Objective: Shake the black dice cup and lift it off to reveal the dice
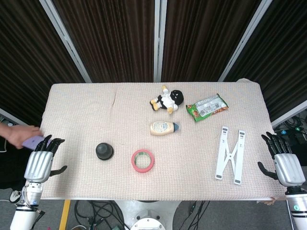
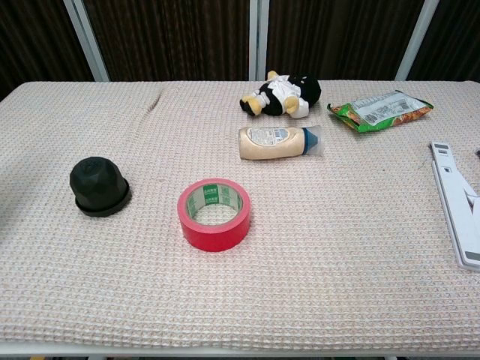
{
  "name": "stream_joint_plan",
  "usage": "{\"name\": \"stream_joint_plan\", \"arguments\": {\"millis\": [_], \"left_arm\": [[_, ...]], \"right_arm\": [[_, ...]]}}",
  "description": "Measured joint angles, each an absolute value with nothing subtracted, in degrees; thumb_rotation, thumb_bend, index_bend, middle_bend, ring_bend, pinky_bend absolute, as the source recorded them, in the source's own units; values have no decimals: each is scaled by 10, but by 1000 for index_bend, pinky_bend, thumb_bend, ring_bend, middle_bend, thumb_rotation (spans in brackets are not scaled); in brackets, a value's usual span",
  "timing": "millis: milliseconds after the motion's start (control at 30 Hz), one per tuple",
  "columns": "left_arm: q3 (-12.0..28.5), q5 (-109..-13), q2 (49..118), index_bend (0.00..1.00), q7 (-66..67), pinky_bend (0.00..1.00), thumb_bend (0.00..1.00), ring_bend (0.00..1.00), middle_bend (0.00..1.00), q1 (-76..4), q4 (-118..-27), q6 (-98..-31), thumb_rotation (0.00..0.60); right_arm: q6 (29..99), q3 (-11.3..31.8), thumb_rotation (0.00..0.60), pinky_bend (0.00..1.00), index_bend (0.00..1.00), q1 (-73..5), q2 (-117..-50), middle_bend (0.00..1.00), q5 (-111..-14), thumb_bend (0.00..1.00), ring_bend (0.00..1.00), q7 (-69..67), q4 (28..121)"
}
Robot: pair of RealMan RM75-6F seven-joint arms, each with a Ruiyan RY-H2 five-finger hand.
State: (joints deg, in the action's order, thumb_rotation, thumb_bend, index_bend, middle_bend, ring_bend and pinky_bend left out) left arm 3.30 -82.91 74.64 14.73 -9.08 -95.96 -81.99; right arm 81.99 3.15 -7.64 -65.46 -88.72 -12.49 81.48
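Black and untouched, the dice cup [image 1: 104,151] is sitting mouth-down on the woven table cloth [image 1: 86,105], well apart from the left hand [image 1: 42,159], which is hanging at the left table edge with fingers apart and holding nothing. The red tape roll [image 1: 143,160] is lying just to the right of the cup, and the right hand [image 1: 284,160] is waiting empty, fingers spread, at the far right edge. No step is begun, I think; next the left hand needs to be reaching over and closing around the cup.

Even, bright overhead light falls across the table [image 1: 86,110]; shadows beneath the red tape roll [image 2: 214,214] are soft and short. Both views are sharp, without glare.
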Motion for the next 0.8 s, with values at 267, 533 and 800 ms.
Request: {"name": "stream_joint_plan", "arguments": {"millis": [267, 533, 800], "left_arm": [[28, -826, 754, 207, 122, 184, 61, 71, 197, -90, -949, -813, 600], [32, -827, 763, 206, 90, 184, 61, 71, 197, -102, -934, -795, 600], [39, -822, 802, 203, 38, 186, 60, 71, 197, -134, -874, -743, 600]], "right_arm": [[827, 40, 600, 0, 0, -77, -653, 0, -879, 165, 0, -104, 842], [836, 44, 600, 0, 0, -75, -649, 0, -876, 161, 0, -95, 861], [835, 48, 600, 0, 0, -79, -634, 0, -876, 155, 0, -79, 879]]}}
